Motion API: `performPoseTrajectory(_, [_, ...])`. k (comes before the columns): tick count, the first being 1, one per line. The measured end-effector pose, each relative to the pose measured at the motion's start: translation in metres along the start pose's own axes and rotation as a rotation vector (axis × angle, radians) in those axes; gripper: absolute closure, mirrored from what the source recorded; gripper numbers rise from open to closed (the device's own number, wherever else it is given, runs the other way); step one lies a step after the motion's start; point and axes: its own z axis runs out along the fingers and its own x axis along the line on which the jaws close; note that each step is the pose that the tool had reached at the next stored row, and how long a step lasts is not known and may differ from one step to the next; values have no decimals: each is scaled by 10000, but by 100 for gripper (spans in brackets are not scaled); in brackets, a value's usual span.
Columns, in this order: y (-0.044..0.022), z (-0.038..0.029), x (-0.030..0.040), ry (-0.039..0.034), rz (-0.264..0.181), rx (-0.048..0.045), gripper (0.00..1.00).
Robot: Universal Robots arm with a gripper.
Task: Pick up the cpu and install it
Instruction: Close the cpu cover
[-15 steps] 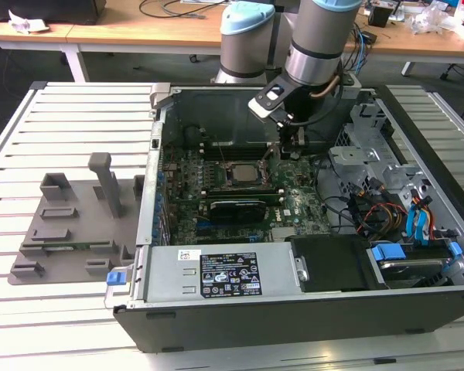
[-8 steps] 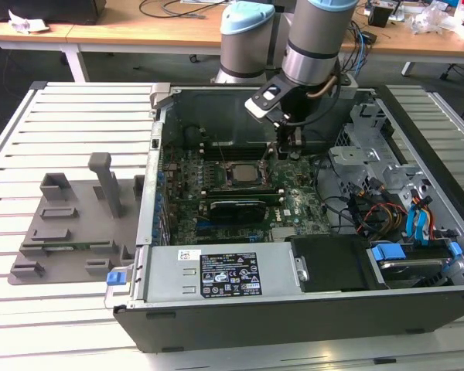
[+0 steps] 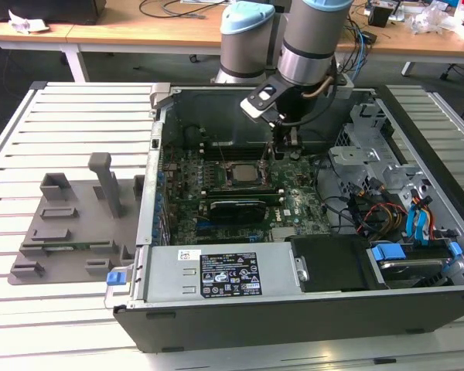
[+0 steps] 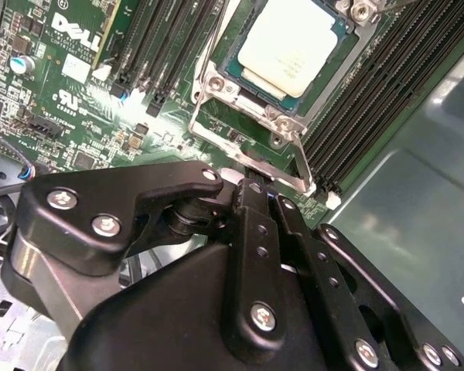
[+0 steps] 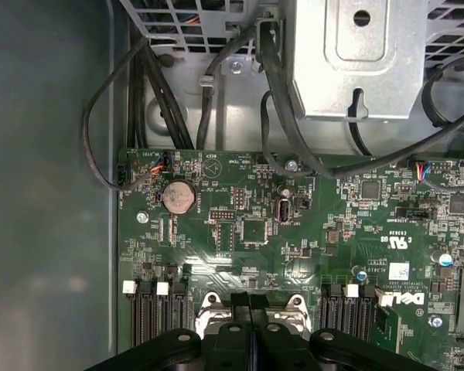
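Silver-grey metal shows us where the cpu [image 4: 290, 42] is: it lies flat inside the socket [image 4: 216, 86] on the green board [image 5: 255, 232], framed by the socket's metal bracket, so we judge the pick-up and the placing as done. What remains, as far as we can tell, is securing the chip; whether the bracket is latched down we cannot say. The gripper [image 4: 259, 189] hovers low just beside the socket's edge, its two black fingers pressed together with nothing between them. The tips are close to the bracket's thin bar, but whether they touch it we cannot tell. The open computer case [image 3: 294, 325] stands toward the exterior view's right side of the slatted tabletop [image 3: 77, 116]. It holds the board, a labelled grey power box [image 3: 274, 270] along its near wall, a black card [image 3: 236, 209] beside the socket, and bundled cables [image 3: 371, 212] by the drive bays. Near the tabletop's edge at the exterior view's left lies a grey holder tray [image 3: 81, 205]; a green part sits in one of its pockets, and the chip is well apart from it.
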Motion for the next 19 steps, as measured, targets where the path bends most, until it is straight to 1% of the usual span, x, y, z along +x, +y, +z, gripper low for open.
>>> performPoseTrajectory(6, [-47, 3, 1, 0, 0, 0, 89])
performPoseTrajectory(8, [-74, 5, 2, 1, 0, 0, 89])
performPoseTrajectory(15, [-137, 8, 3, 0, 0, 0, 89])
performPoseTrajectory(19, [-158, 12, 4, 0, 0, 0, 89])
